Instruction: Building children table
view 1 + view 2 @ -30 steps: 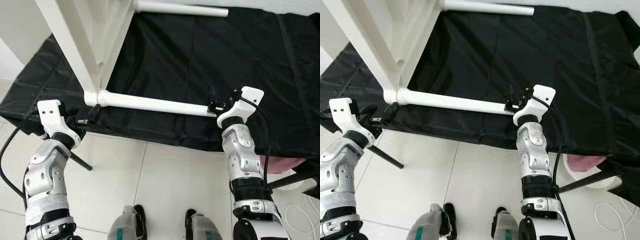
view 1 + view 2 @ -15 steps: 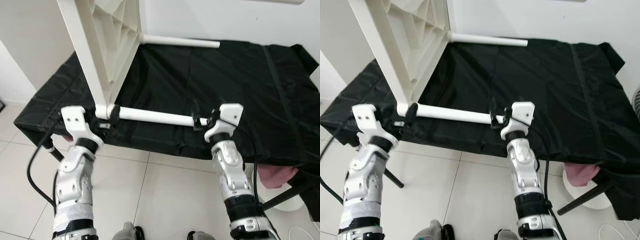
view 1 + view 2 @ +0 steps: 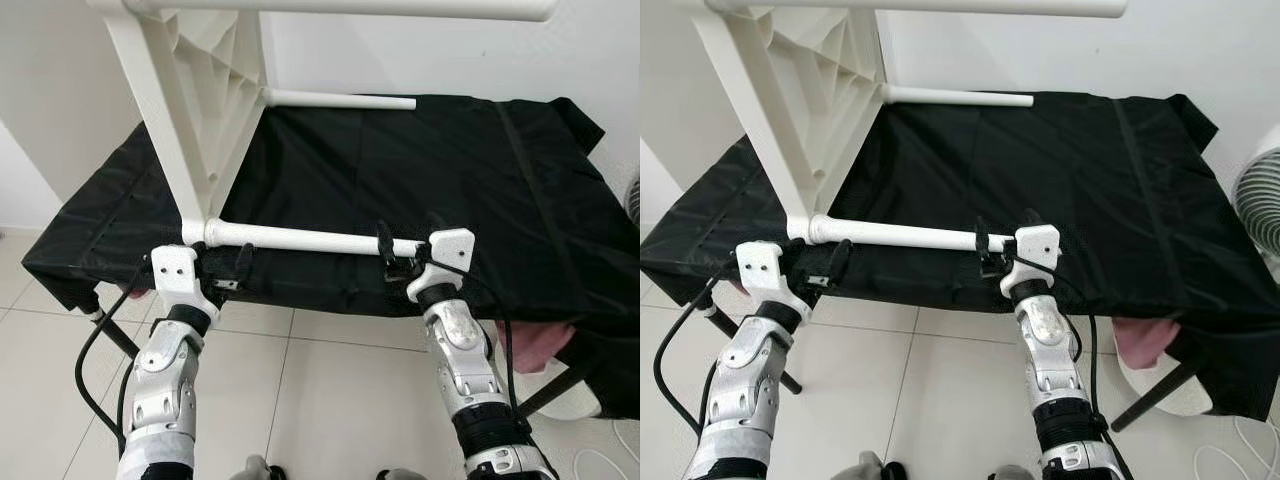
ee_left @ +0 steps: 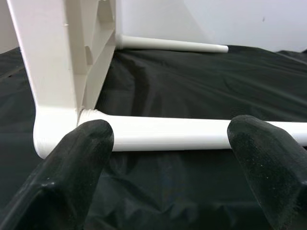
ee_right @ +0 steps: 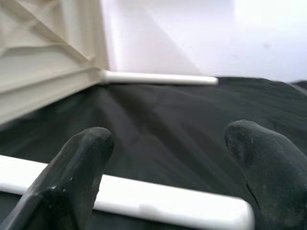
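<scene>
A white children's table lies on its side on a black cloth, its top standing on edge at the left. Its near leg runs rightward along the cloth's front edge, and a far leg lies at the back. My left gripper is open, just in front of the near leg's base; in the left wrist view the leg lies beyond the spread fingers. My right gripper is open at the leg's free end.
A third leg sticks out overhead at the top of the view. The cloth covers a low platform against a white wall. A pink item and a black stand leg sit at the lower right, with a white fan further right. Tile floor lies in front.
The camera has tilted up, showing the whole cloth. My left gripper has come from left of the table's corner to the near leg's base. The right stays at the leg's end.
</scene>
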Robot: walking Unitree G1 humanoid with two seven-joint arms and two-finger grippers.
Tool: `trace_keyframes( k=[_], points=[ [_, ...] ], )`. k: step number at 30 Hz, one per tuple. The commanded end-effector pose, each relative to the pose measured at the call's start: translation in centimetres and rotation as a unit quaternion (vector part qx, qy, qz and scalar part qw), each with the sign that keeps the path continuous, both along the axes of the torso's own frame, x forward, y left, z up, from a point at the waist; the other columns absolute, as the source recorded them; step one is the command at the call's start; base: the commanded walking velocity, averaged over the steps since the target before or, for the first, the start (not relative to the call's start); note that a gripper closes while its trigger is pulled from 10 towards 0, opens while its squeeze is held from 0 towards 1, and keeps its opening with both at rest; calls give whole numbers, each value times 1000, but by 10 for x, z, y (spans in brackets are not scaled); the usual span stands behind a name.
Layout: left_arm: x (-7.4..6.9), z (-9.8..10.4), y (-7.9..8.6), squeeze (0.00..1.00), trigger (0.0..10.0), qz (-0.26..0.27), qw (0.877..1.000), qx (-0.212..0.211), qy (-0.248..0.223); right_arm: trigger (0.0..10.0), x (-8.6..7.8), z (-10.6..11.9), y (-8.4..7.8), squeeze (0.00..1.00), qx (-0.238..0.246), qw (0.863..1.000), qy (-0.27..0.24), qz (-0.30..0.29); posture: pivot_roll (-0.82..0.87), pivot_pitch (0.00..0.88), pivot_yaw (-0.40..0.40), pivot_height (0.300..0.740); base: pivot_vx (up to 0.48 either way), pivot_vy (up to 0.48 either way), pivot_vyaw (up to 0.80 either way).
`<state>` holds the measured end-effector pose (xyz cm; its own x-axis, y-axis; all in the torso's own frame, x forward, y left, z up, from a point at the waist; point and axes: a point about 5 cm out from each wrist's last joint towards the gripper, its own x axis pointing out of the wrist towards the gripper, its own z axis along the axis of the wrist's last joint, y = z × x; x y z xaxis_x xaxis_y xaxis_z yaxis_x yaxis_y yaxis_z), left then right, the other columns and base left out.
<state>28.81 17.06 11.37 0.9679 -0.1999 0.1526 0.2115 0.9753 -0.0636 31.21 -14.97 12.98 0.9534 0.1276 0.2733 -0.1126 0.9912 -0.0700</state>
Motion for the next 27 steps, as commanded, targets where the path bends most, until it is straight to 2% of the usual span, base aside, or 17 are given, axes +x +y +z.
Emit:
trace_keyframes(
  k=[1, 6, 10, 12, 27],
  points=[
    [-2, -8, 9, 0, 10000, 48, 999, 6, 15, 10000, 1, -3, 0, 0, 0, 1000, 4, -6, -97, 0, 116, 740, 0, 0, 0],
    [-10, -20, 3, 0, 10000, 58, 998, -18, 31, 10000, -4, -9, 8, 0, 1, 1000, 18, -21, -98, 22, 75, 740, 0, 0, 0],
    [-12, -21, 0, 0, 10000, 58, 998, -19, 30, 10000, -6, -9, 11, 0, 2, 1000, 22, -16, -98, 22, 75, 740, 0, 0, 0],
    [-16, -18, -7, 0, 10000, 43, 999, -20, 26, 10000, -8, -8, 14, 0, 5, 1000, 24, -4, -104, 34, 43, 740, 0, 0, 0],
    [-6, -11, -3, 0, 10000, 76, 997, -18, 6, 10000, -3, -3, 8, 0, 10, 1000, 12, -22, -117, 45, 55, 740, 0, 0, 0]
  ],
)
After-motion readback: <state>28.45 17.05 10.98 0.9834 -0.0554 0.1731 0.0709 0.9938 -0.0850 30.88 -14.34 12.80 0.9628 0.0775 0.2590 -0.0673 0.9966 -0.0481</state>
